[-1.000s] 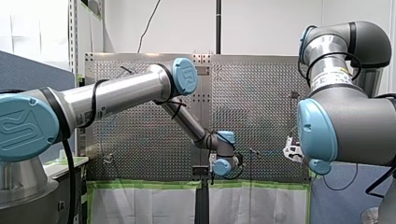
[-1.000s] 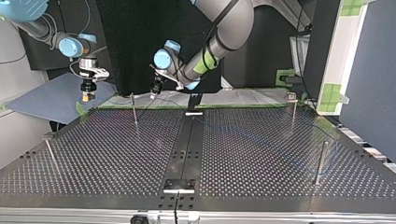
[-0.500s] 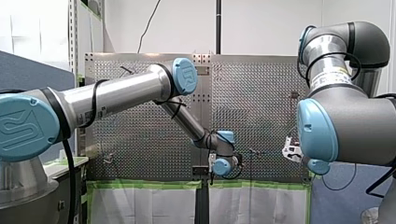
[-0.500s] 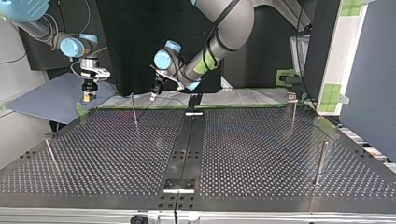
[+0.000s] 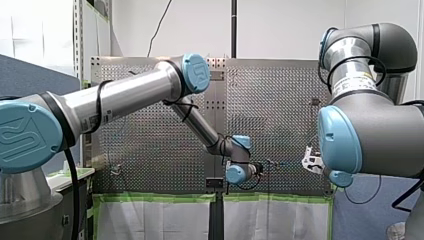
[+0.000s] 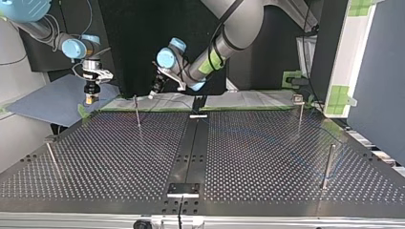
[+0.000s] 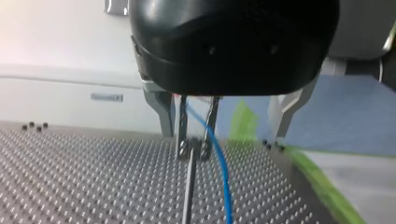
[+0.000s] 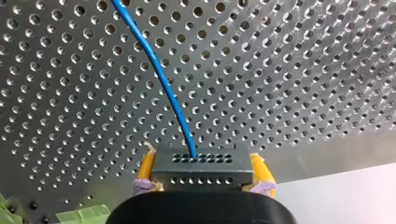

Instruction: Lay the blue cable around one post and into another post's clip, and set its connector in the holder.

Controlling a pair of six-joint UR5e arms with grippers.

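My left gripper (image 7: pixel 194 151) is open wide around a clip. The blue cable comes down at the clip's two metal prongs (image 7: pixel 182 126) and runs on past them toward the perforated table (image 7: pixel 70 186). The prongs sit on a thin dark post (image 7: pixel 188 186), its top showing in the small gap between them. The cable hangs just beside the post, on the side toward the green tape (image 7: pixel 243 126). I cannot tell whether it touches the post.

My right gripper (image 8: pixel 201 154) holds the connector (image 8: pixel 201 175), a dark block with rows of small holes. It is clamped between my yellow pads (image 8: pixel 145 170), one on each side. The cable leaves the face of the block ahead of me and curves away above the table's holes.

In the top view my right gripper hangs beyond the table's far edge, over a blue-grey sheet (image 6: pixel 47 102). It is well apart from my left gripper, which sits at that same far edge close to the post. Across the table the cable shows only faintly in that view.
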